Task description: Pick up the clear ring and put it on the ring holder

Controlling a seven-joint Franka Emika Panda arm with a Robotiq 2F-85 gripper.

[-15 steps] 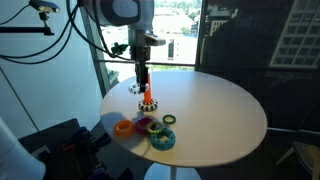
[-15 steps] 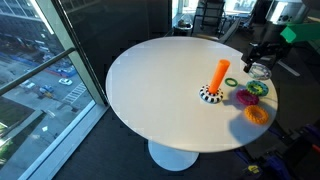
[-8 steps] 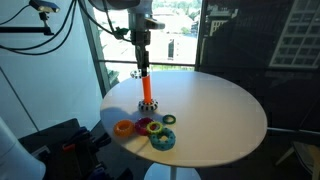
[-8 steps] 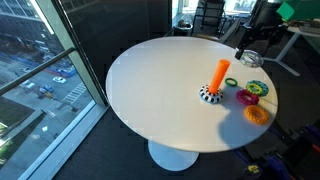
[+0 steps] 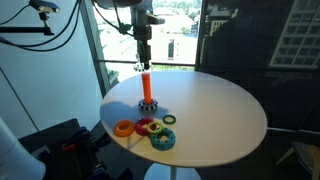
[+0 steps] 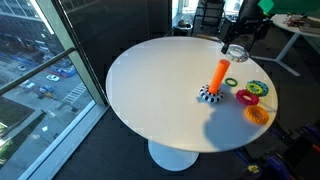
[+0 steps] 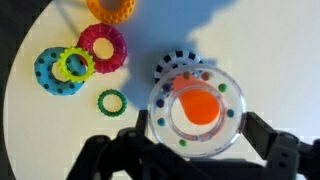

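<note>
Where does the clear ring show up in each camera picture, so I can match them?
In an exterior view: the clear ring is small, upper left of centre, high over the table.
In an exterior view: it is upper right, near the top edge.
Wrist view: large, lower centre.
Shared landmark: the ring holder; its orange peg stands just below the ring, and is seen through it in the wrist view.

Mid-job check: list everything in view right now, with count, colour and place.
Table: one, white, round.
Ring holder: one, orange peg on a dark flecked base, on the table.
Clear ring: one, colourless, in the hand above the peg.
Orange ring: one, on the table.
Pink ring: one, beside the blue ring.
Blue dotted ring: one, on the table.
Yellow-green ring: one, lying on the blue ring.
Small green ring: one, near the base.
Hand: one, black, over the peg.
</note>
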